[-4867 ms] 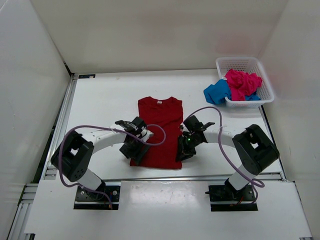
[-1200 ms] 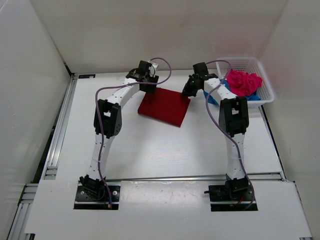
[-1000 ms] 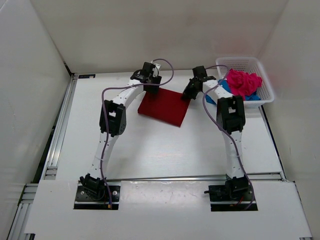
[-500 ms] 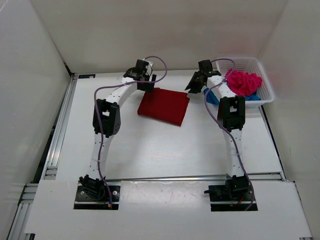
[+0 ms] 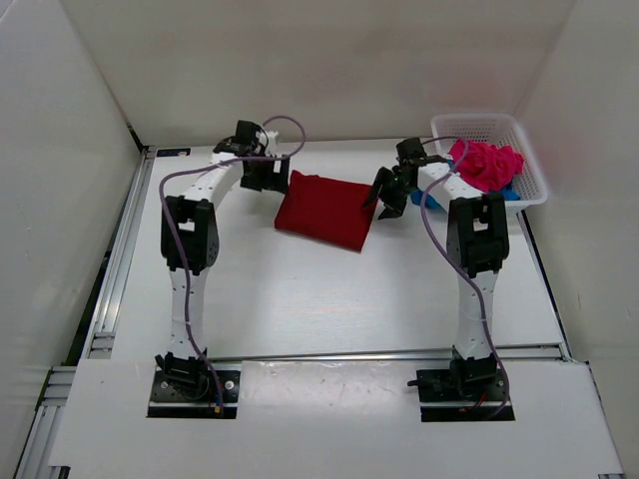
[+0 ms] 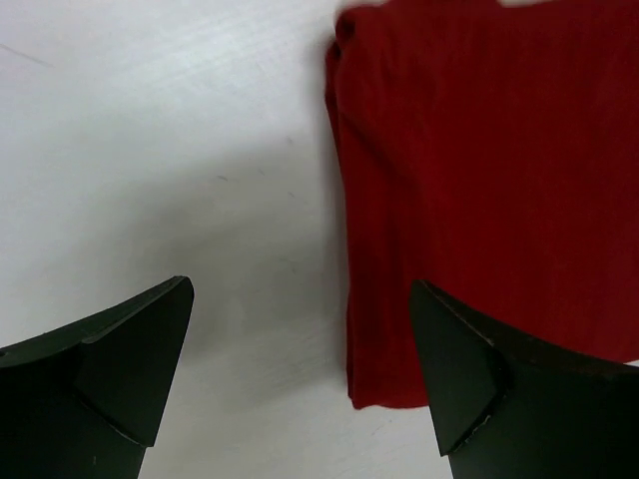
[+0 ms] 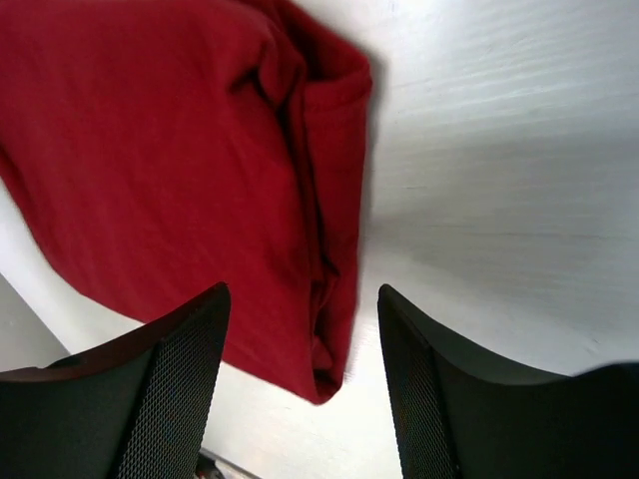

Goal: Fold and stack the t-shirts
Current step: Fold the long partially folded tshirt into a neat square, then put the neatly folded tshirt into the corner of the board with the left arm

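A dark red t-shirt (image 5: pixel 324 212) lies folded into a flat rectangle at the back middle of the table. My left gripper (image 5: pixel 268 178) is at its left end, open, with the shirt's left edge (image 6: pixel 479 180) lying below the gap between its fingers (image 6: pixel 300 364). At the shirt's right end my right gripper (image 5: pixel 387 200) is also open, holding nothing, its fingers (image 7: pixel 305 369) straddling the folded edge (image 7: pixel 170 170) from above. The pink t-shirt (image 5: pixel 484 165) sits crumpled in the basket. The blue t-shirt (image 5: pixel 429 199) hangs over the basket's left side.
The white mesh basket (image 5: pixel 479 122) stands at the back right corner, close to my right arm. White walls enclose the table on the left, back and right. A metal rail (image 5: pixel 125 249) runs along the left edge.
Both grippers have opened and let go of the red shirt, which stays folded in place. The left gripper has drawn off to the left, the right one slightly nearer.
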`<state>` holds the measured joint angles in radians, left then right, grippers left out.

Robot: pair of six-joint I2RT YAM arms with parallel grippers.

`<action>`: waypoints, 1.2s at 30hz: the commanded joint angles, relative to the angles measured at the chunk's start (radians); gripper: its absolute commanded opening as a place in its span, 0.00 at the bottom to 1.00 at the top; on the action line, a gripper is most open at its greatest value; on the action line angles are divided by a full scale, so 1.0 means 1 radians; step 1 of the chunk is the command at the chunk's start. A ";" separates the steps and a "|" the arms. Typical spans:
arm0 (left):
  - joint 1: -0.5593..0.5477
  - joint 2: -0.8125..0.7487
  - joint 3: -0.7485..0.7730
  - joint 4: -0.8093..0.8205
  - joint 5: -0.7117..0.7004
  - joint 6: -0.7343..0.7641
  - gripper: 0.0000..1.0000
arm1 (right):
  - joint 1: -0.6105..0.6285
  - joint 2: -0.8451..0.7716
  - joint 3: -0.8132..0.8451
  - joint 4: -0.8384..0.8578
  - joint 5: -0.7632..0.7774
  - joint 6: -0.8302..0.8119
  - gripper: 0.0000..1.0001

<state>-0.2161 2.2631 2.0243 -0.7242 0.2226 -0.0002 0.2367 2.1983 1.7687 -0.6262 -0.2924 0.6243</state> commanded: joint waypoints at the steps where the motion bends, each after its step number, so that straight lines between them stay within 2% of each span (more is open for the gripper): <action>1: -0.028 0.070 0.017 -0.096 0.127 0.000 1.00 | 0.024 0.043 -0.002 -0.001 -0.059 0.011 0.65; 3: -0.028 0.079 0.017 -0.096 0.158 0.000 1.00 | 0.024 0.063 -0.002 -0.001 -0.039 0.021 0.65; 6: -0.046 0.119 0.027 -0.096 0.181 0.000 1.00 | 0.024 0.084 -0.002 -0.001 -0.039 0.031 0.60; 10: -0.066 0.168 0.027 -0.106 0.181 0.000 0.99 | 0.024 0.106 -0.002 -0.010 -0.051 0.040 0.38; 11: -0.066 0.177 0.027 -0.106 0.205 0.000 0.94 | 0.024 0.116 -0.002 -0.010 -0.051 0.040 0.31; 12: -0.066 0.196 0.027 -0.118 0.219 0.000 0.90 | 0.024 0.127 0.009 -0.010 -0.063 0.040 0.29; 13: -0.078 0.208 0.027 -0.133 0.233 0.000 0.85 | 0.024 0.127 0.018 -0.010 -0.063 0.040 0.29; 14: -0.078 0.220 0.027 -0.145 0.244 0.000 0.76 | 0.033 0.136 0.018 -0.010 -0.063 0.040 0.29; 16: -0.089 0.253 0.037 -0.185 0.268 0.000 0.64 | 0.033 0.136 0.018 -0.010 -0.063 0.040 0.28; 18: -0.089 0.263 0.037 -0.196 0.291 0.000 0.47 | 0.033 0.136 0.018 -0.010 -0.063 0.040 0.28; 19: -0.089 0.263 0.028 -0.196 0.291 0.000 0.31 | 0.033 0.136 0.018 -0.010 -0.063 0.040 0.28; 22: -0.089 0.250 0.028 -0.196 0.282 0.000 0.10 | 0.033 0.115 0.018 -0.010 -0.054 0.031 0.28; 31: 0.023 0.133 0.059 -0.187 0.123 0.000 0.10 | 0.023 -0.037 -0.025 -0.073 0.016 -0.054 0.34; 36: 0.119 0.093 0.041 -0.187 0.064 0.000 0.10 | 0.013 -0.126 -0.057 -0.107 0.068 -0.095 0.36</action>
<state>-0.1818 2.4382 2.0850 -0.8833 0.4133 -0.0166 0.2611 2.1777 1.7157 -0.6884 -0.2802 0.5812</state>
